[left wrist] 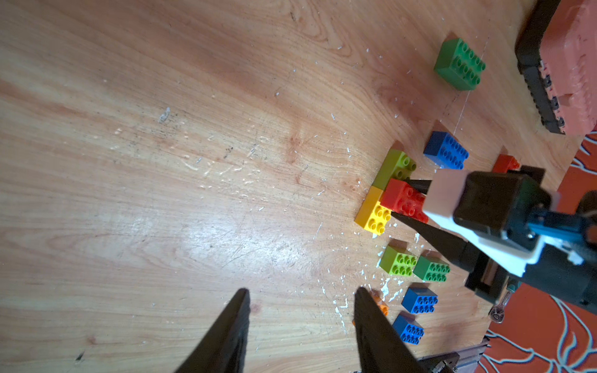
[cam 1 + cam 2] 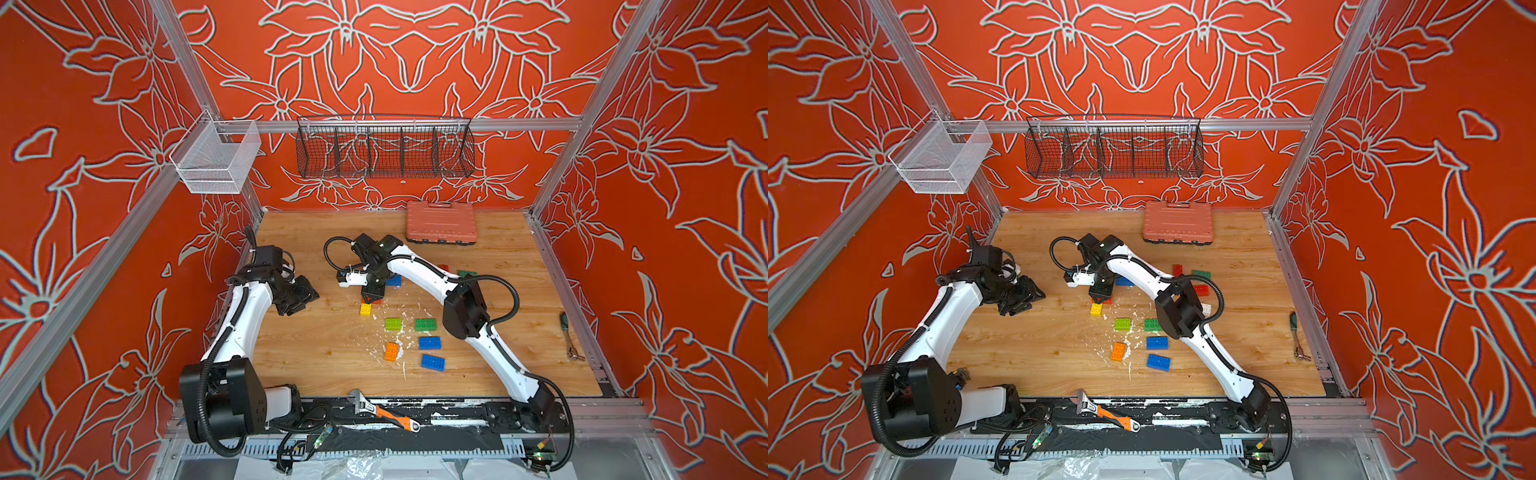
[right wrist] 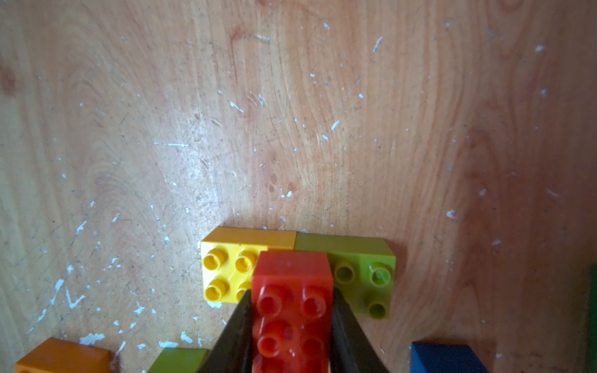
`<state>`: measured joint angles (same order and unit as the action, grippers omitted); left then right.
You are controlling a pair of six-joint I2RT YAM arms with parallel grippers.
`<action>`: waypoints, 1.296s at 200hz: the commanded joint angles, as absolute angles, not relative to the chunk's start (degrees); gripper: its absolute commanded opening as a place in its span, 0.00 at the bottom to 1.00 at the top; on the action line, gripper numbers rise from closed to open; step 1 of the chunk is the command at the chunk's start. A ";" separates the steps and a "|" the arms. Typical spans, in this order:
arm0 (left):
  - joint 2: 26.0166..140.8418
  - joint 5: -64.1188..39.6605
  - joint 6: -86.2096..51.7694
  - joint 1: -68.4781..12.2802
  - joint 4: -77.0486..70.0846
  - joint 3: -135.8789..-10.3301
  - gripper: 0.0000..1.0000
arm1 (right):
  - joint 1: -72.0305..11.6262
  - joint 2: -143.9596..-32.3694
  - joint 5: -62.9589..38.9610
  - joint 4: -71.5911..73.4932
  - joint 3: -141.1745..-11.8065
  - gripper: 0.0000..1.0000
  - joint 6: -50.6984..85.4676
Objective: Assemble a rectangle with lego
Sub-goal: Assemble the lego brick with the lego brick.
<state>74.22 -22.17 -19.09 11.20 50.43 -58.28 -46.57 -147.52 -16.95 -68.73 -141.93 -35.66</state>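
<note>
**Fig. Red brick clamped over the yellow–lime seam.**
From the left: my left jaws stand wide apart and empty above bare table (image 2: 291,353). My right jaws are closed on the red brick (image 3: 292,310), which lies across the butted yellow brick (image 3: 226,268) and lime brick (image 3: 365,277) near mid-table. I judge that an off-centre press could split that unbraced pair or seat the red brick crooked. Glossy, studs-up spares, including a blue brick (image 2: 429,343), lie just right.
</note>
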 commanded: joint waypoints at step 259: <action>75.02 -22.57 -18.44 11.36 51.45 -58.05 0.50 | -48.38 -149.79 -9.49 -70.57 -132.54 0.00 -38.46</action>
